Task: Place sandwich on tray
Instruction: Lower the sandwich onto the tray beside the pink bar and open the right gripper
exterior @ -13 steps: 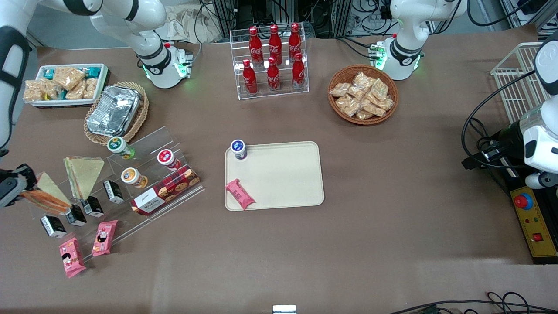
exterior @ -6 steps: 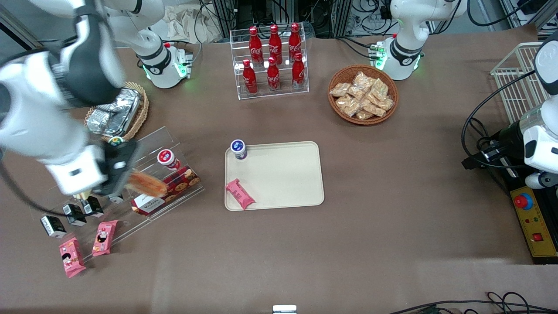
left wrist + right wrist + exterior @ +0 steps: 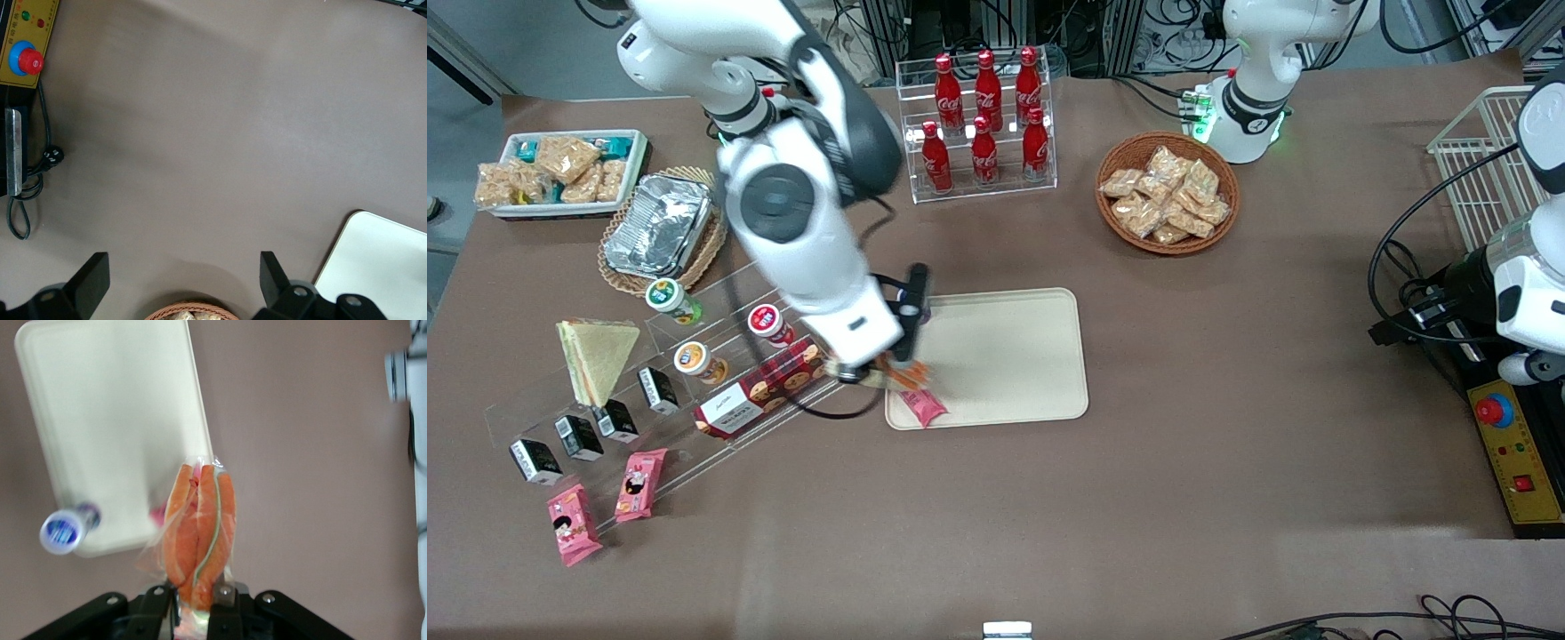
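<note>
My right gripper [image 3: 887, 371] is shut on the clear-wrapped sandwich [image 3: 905, 376] with the orange-red filling edge. It holds the sandwich in the air above the tray's [image 3: 1005, 356] edge nearest the working arm's end, over a pink snack packet [image 3: 922, 408] that lies on the tray. In the right wrist view the sandwich [image 3: 200, 527] stands up between the shut fingers of the gripper [image 3: 193, 597], with the cream tray [image 3: 113, 420] below it. A blue-lidded cup [image 3: 65, 531] stands at a tray corner. The tray's corner shows in the left wrist view [image 3: 380, 267].
A paler sandwich [image 3: 596, 356], small cups, a cookie box [image 3: 765, 387] and dark cartons sit on a clear stepped stand. Pink packets [image 3: 574, 524] lie nearer the front camera. A foil container [image 3: 658, 222], a white snack bin [image 3: 560, 169], a cola rack [image 3: 983, 116] and a snack basket [image 3: 1167, 191] stand farther from the front camera.
The right arm has swung from the working arm's end of the table, over the clear stand, to the tray's edge. It carried the sandwich in its shut gripper.
</note>
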Controlling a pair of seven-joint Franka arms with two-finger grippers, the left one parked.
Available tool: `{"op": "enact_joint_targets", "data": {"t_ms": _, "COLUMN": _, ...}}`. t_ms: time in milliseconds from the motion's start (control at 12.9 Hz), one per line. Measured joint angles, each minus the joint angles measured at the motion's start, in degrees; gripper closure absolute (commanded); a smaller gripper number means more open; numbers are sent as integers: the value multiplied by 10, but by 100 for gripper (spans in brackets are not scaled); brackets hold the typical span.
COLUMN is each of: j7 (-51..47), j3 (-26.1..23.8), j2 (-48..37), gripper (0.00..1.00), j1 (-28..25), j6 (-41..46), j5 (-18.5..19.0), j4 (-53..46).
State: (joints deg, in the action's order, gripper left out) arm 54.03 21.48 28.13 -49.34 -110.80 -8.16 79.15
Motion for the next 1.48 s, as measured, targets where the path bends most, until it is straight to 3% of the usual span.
{"op": "enact_joint_targets", "data": {"t_ms": 233, "j7": -2, "j3": -36, "j2": 67, "gripper": 100, "j1": -10, "j6": -87, "j5": -3, "j4": 1}}
{"op": "enact_joint_targets", "data": {"t_ms": 622, "j7": -22, "j3": -40, "j2": 138, "gripper": 100, "j1": -32, "j6": -196, "j5": -3, "j4": 4}}
{"op": "enact_joint_targets", "data": {"t_ms": 778, "j7": -22, "j3": -45, "j2": 159, "gripper": 95, "j1": -37, "j6": -213, "j5": -4, "j4": 5}}
{"op": "enact_joint_targets", "data": {"t_ms": 933, "j7": -27, "j3": -48, "j2": 176, "gripper": 69, "j1": -63, "j6": -220, "j5": -4, "j4": 6}}
{"op": "enact_joint_targets", "data": {"t_ms": 1011, "j7": -33, "j3": -48, "j2": 182, "gripper": 47, "j1": -74, "j6": -227, "j5": -4, "j4": 6}}
{"op": "enact_joint_targets", "data": {"t_ms": 1089, "j7": -36, "j3": -48, "j2": 185, "gripper": 0, "j1": -78, "j6": -231, "j5": -4, "j4": 6}}
{"op": "enact_joint_targets", "data": {"t_ms": 1478, "j7": -48, "j3": -35, "j2": 161, "gripper": 0, "j1": -40, "j6": -196, "j5": -20, "j4": -4}}
